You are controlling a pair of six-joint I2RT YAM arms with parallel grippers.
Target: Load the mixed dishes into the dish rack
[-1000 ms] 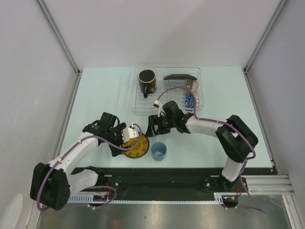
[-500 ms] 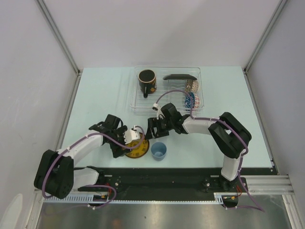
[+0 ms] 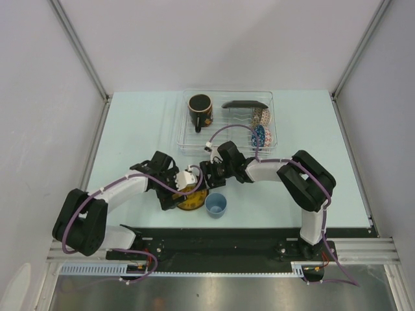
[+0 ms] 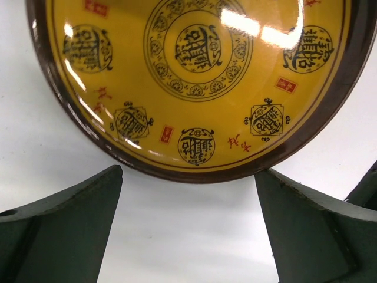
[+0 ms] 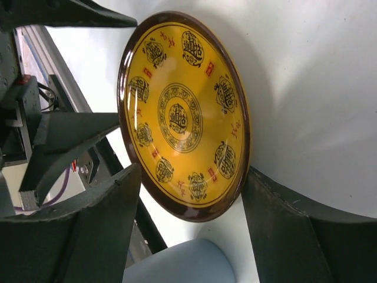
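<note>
Flat on table (image 3: 136, 129), near centre, just left of cup (image 3: 216, 205): saucer (image 3: 189, 199). L gripper (image 4: 188, 188) jaws spread wide, rim just past tips, in contact. R gripper (image 5: 191, 177) jaws spread, straddling saucer, contact unclear.

This is a robotics lab cell rather than a kitchen. Plain white panels (image 3: 214, 39) close in a pale desk (image 3: 136, 129) on three sides, well behind and to either side of the left gripper (image 3: 186, 188) and the right gripper (image 3: 206, 175), and bare aluminium posts (image 3: 78, 48) hold them up. Nearer than both grippers, the arm bases (image 3: 314, 233) stand on a black mounting plate (image 3: 220, 240) edged with slotted aluminium rail (image 3: 363, 249) and exposed wiring. Purple cables (image 3: 227, 133) loop openly along the white-and-black arms. The only household things are a few dishes, such as the light blue cup (image 3: 216, 205) just beside the grippers, and a clear dish rack (image 3: 194, 144) beyond them.
</note>
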